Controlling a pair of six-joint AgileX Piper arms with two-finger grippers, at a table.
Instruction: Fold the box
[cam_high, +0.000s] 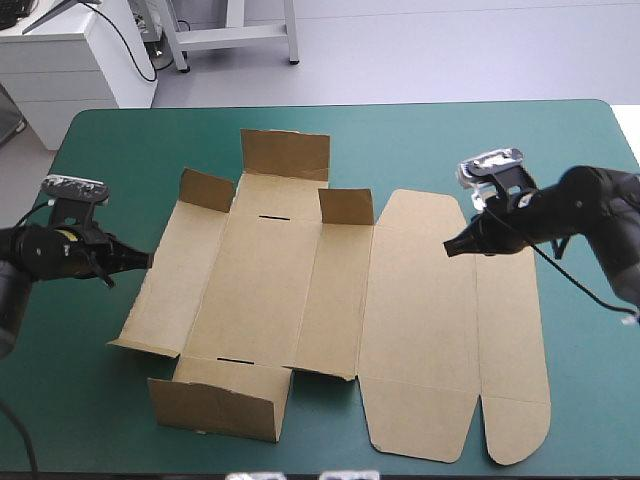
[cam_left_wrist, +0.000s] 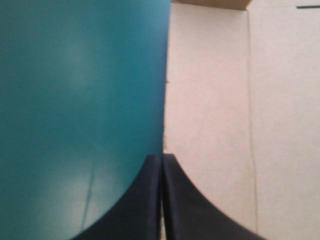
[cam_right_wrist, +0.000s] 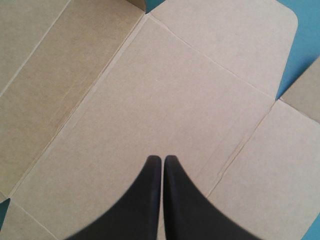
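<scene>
Overhead alone shows you raised flaps (cam_high: 285, 155); left claw (cam_high: 150, 260) closed at the box's (cam_high: 260, 290) nine o'clock edge, right claw (cam_high: 447, 247) closed.

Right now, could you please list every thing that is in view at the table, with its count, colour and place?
box: one, brown, a cut sheet in the middle of the table; its far and near end flaps and two small corner flaps are raised, and the lid part lies flat toward the right.
table: one, teal-green cover, under everything.
left gripper: one, black, jaws shut, tip at the box's left edge.
right gripper: one, black, jaws shut, over the flat lid part; I cannot tell if it touches the board.
</scene>
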